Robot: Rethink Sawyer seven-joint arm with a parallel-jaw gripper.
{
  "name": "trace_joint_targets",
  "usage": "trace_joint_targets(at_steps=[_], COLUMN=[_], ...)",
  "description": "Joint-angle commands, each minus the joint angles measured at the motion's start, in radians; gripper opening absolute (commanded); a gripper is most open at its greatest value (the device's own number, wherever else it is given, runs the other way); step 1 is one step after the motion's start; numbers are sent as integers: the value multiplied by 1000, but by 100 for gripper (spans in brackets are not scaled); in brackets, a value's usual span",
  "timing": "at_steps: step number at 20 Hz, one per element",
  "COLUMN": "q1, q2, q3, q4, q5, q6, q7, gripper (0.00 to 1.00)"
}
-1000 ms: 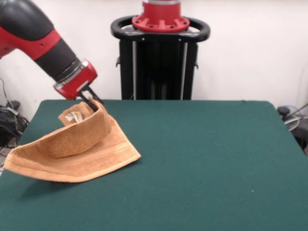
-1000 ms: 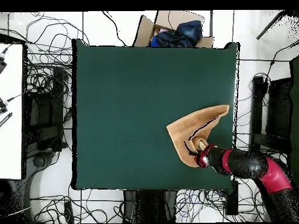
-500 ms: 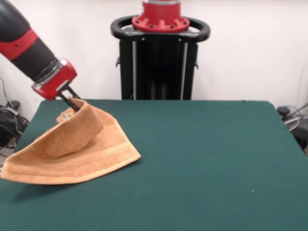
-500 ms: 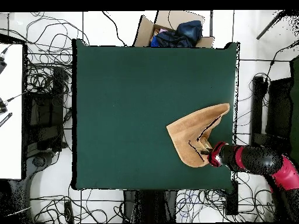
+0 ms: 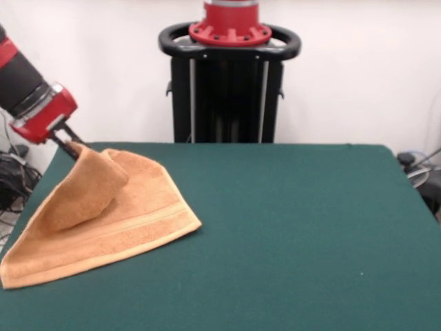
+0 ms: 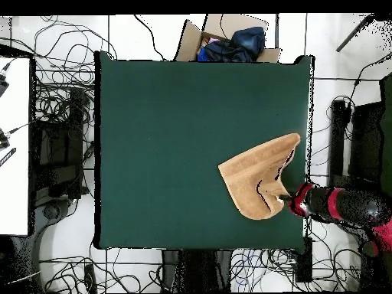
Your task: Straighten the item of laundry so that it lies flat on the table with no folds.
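The item of laundry (image 5: 117, 207), an orange-tan towel, lies on the left part of the green table (image 5: 289, 234), with one corner lifted and a fold hanging down over the lower layer. My gripper (image 5: 71, 147) is shut on that raised corner, near the table's left edge. From above, the item of laundry (image 6: 256, 180) sits close to the right edge of the table (image 6: 176, 138), and my gripper (image 6: 286, 199) holds its corner there. The rest of the towel rests on the felt, and one tip reaches the table's edge.
A black pedestal (image 5: 229, 83) stands behind the table. In the overhead view a cardboard box with dark cloth (image 6: 230, 40) sits beyond the table's top edge. Cables cover the floor around the table, and a white surface (image 6: 14, 145) lies at the left.
My gripper has pulled the towel's corner outward toward the table's edge, left in the front view. The raised fold has stretched and lowered, and more of the towel now lies on the felt.
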Motion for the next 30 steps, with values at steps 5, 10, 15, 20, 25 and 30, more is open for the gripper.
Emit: trace_joint_targets(at_steps=[5,10,15,20,25,30], q1=[14,20,28,37,41,49], q2=[-2,5,12,12,38,48], q3=[10,1,-8,-14,-25,-32], q4=[-211,-284,-335,-380,-416,-469], q5=[11,9,6,3,-4,-2], q6=[143,201,231,249,236,263], q7=[-332,-418,-472,-513,-546,-580], gripper=[0,0,0,0,0,0])
